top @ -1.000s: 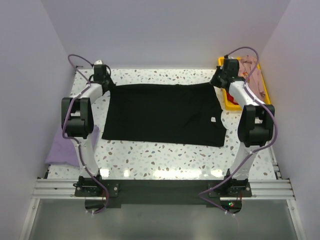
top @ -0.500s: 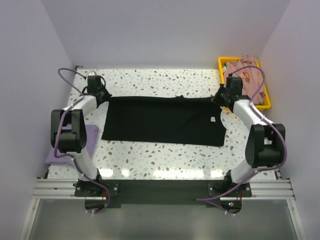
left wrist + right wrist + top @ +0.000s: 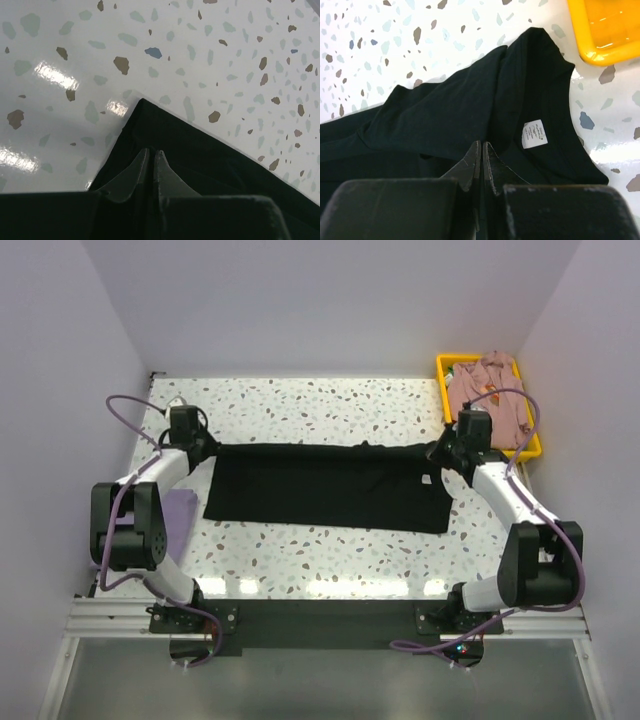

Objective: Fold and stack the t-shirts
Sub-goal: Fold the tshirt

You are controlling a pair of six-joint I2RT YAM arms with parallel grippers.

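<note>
The black t-shirt [image 3: 330,490] lies spread across the middle of the table, its far edge lifted and drawn nearer. My left gripper [image 3: 205,448] is shut on its far left corner, and the left wrist view shows the jaws [image 3: 151,150] closed on black cloth [image 3: 215,155]. My right gripper [image 3: 437,450] is shut on the far right edge near the collar. The right wrist view shows the jaws [image 3: 481,145] closed on the cloth [image 3: 440,115] beside the white label [image 3: 534,134]. The lavender t-shirt [image 3: 176,516] lies at the left edge. The dusty-pink t-shirt [image 3: 488,392] is heaped in the bin.
A yellow plastic bin [image 3: 534,446] stands at the far right corner, and its corner shows in the right wrist view [image 3: 605,30]. The speckled white table [image 3: 330,400] is walled on three sides. The arm bases and a metal rail [image 3: 320,615] line the near edge.
Both grippers have moved toward the near side, pulling the black t-shirt's far edge with them. The shirt now covers a narrower strip front to back.
</note>
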